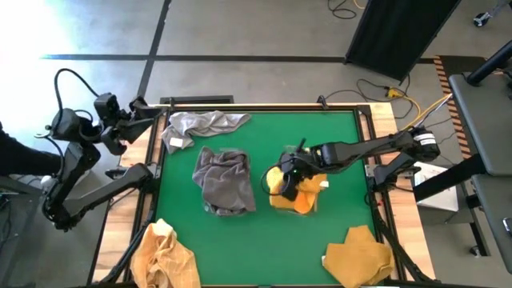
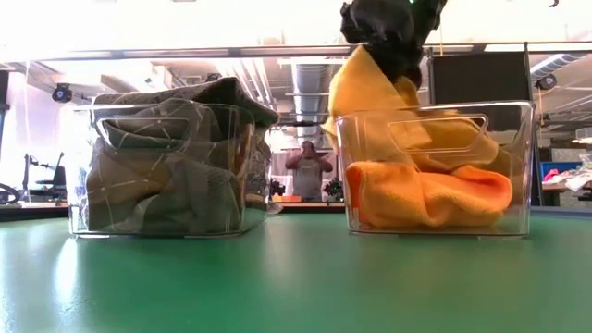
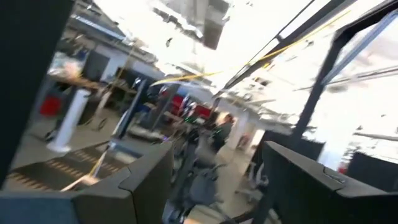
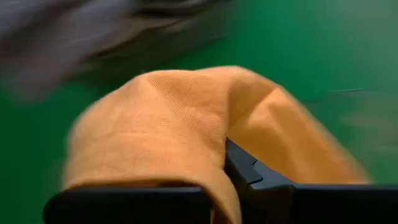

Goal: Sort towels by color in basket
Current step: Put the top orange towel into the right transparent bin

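As seen from above on the green tabletop [image 1: 336,184]: right gripper [image 1: 282,178] over the clear basket [image 1: 298,194] near the centre, fingers clamped on a mustard-yellow towel [image 1: 300,196]. Beside it, a second basket [image 1: 225,181] packed with grey towels [image 1: 226,172]. Another grey towel [image 1: 200,126] loose at the far left corner; two yellow towels at the near corners [image 1: 166,258] [image 1: 362,256]. Left arm [image 1: 88,152] parked off the left edge, pincer state impossible to tell.

From table height: yellow cloth [image 2: 370,88] hanging from the gripper [image 2: 393,32] into the yellow-filled basket [image 2: 435,171]; grey-filled basket [image 2: 166,166] alongside.

Right wrist: towel [image 4: 180,124] draped over a dark finger [image 4: 255,177].
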Tool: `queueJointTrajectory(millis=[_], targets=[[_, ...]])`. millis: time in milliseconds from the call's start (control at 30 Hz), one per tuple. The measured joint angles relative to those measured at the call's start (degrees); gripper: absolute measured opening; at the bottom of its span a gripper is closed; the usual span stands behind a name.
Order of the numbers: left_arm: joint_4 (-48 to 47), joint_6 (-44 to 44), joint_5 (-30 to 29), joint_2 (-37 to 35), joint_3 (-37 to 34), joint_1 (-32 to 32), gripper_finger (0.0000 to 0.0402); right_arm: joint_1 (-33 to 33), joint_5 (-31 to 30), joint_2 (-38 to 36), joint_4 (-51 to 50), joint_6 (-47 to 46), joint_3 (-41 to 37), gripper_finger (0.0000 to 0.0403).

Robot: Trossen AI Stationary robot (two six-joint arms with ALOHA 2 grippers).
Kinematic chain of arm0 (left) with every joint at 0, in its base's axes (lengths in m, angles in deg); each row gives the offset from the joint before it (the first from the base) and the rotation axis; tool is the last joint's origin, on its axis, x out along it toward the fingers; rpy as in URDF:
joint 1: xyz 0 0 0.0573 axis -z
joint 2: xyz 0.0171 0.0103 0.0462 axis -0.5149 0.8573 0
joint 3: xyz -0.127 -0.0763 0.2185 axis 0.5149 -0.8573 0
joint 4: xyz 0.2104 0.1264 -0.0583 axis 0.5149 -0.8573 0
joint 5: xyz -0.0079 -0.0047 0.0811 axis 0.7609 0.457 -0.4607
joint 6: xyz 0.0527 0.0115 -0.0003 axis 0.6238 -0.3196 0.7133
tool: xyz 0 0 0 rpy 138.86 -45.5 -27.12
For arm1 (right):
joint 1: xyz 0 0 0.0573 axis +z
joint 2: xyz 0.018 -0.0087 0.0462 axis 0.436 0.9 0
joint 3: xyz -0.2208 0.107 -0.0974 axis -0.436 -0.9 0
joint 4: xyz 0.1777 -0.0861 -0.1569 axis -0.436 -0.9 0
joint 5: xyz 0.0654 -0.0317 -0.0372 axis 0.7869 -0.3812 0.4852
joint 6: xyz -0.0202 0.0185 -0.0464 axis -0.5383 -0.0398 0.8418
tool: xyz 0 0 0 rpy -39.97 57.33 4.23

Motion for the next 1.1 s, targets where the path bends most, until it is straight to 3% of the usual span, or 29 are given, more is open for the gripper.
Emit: queueJointTrajectory(millis=[200, 400, 467, 633, 700, 867, 1000, 1100], targets=[[-0.9, -2.0, 0.4, -1.7, 0.2, 0.0, 0.0233, 1.1, 23.8, -0.1, 3.9, -2.2, -2.0, 0.0009], [-2.3, -1.1, 0.3, -2.4, 0.2, 0.0, 0.0233, 3.1, 33.0, -3.3, 3.4, -0.7, -1.8, 0.0009], [-2.3, -0.7, 0.2, -2.3, 0.2, 0.0, 0.0233, 3.0, 31.8, -4.7, 0.7, 1.8, -1.8, 0.0009], [-2.3, -0.5, -0.2, -1.7, 0.2, 0.0, 0.0233, 1.2, 7.7, -6.3, -13.7, 5.4, -2.6, 0.0009], [-2.3, -0.3, -0.2, -1.4, 0.2, 0.0, 0.0233, -0.7, 1.7, -5.9, -14.6, 6.0, -3.9, 0.0009], [-2.3, 0.9, -0.4, -0.4, 0.2, 0.0, 0.0233, -4.8, 2.2, -2.5, -6.1, 5.6, -7.9, 0.001], [-2.7, 1.0, -0.2, 0.4, 0.2, 0.0, 0.0233, -6.5, 2.4, 2.9, -3.6, -2.4, -9.3, 0.0025], [-4.7, 1.4, 0.1, 0.5, 0.2, 0.0, 0.0233, -7.1, 2.4, 6.8, -4.2, -8.2, -9.0, 0.0059]])
